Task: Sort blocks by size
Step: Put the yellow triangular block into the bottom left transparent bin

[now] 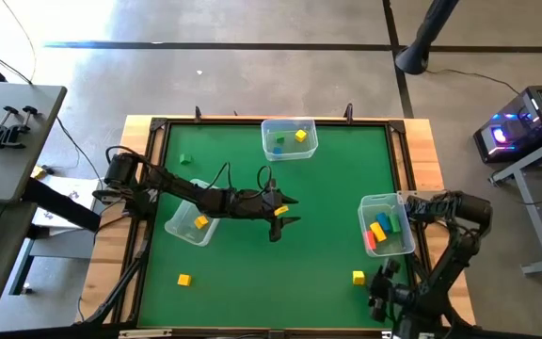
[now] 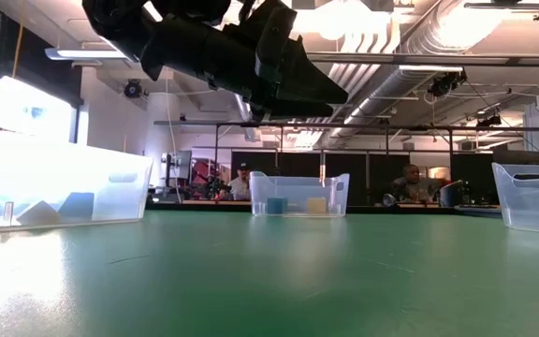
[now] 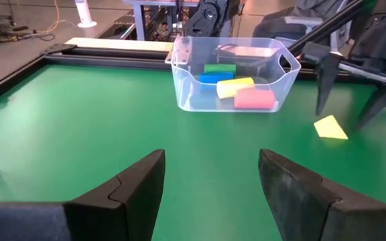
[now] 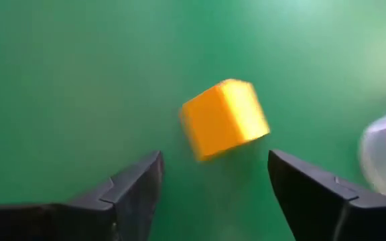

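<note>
The right gripper (image 4: 213, 184) hangs over the green table (image 1: 280, 245) at the near right corner, just in front of the right-hand bin (image 1: 387, 224), its two fingers spread wide with nothing between them. A yellow cube (image 4: 224, 118) lies tilted on the table just ahead of its fingertips, free of both; from above this cube (image 1: 358, 277) sits beside the near left corner of that bin. The right-hand bin (image 3: 228, 73) holds a green, a blue, a yellow and a red-orange long block.

The left gripper (image 3: 210, 177) reaches out over the middle of the table, well left of the right-hand bin, its fingers also wide apart and empty.

Farther from the right-hand bin, a second clear bin (image 1: 289, 137) at the far edge holds a yellow and a blue cube. A third bin (image 1: 192, 224) under the left arm holds a yellow block. A loose green block (image 1: 186, 159) lies near the far left corner, and another yellow block (image 1: 184, 280) lies near the front left.
</note>
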{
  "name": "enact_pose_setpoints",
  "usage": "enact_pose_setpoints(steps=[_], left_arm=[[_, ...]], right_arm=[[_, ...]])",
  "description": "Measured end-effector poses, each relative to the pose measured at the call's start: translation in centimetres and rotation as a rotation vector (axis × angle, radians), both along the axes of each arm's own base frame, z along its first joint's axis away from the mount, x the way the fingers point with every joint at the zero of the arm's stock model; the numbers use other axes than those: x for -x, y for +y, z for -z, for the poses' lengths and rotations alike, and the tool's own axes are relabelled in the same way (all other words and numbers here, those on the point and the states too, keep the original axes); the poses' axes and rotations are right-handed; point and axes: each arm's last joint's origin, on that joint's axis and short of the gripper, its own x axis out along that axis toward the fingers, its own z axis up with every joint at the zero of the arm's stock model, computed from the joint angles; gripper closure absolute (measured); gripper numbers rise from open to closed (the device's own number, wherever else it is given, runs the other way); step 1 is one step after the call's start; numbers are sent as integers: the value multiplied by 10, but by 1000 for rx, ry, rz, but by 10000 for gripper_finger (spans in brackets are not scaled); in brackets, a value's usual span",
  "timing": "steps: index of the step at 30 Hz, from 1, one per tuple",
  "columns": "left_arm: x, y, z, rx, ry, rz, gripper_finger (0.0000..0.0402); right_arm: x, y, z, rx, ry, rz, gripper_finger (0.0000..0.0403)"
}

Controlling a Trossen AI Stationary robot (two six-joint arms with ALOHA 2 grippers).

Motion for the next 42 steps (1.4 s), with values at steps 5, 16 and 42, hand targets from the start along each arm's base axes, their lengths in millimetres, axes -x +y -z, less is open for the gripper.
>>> enact_pose_setpoints(steps=[5,16,42], left_arm=[[0,0,1,-2,7,1,174],[1,0,2,-4,17,1,174],[1,0,3,-7,36,1,174]], right_arm=[[-4,3,-1,-40,42,-26,125],[-2,-10,18,-141,-149,157,125],[-24,-26,23,-233,-193,424,155]])
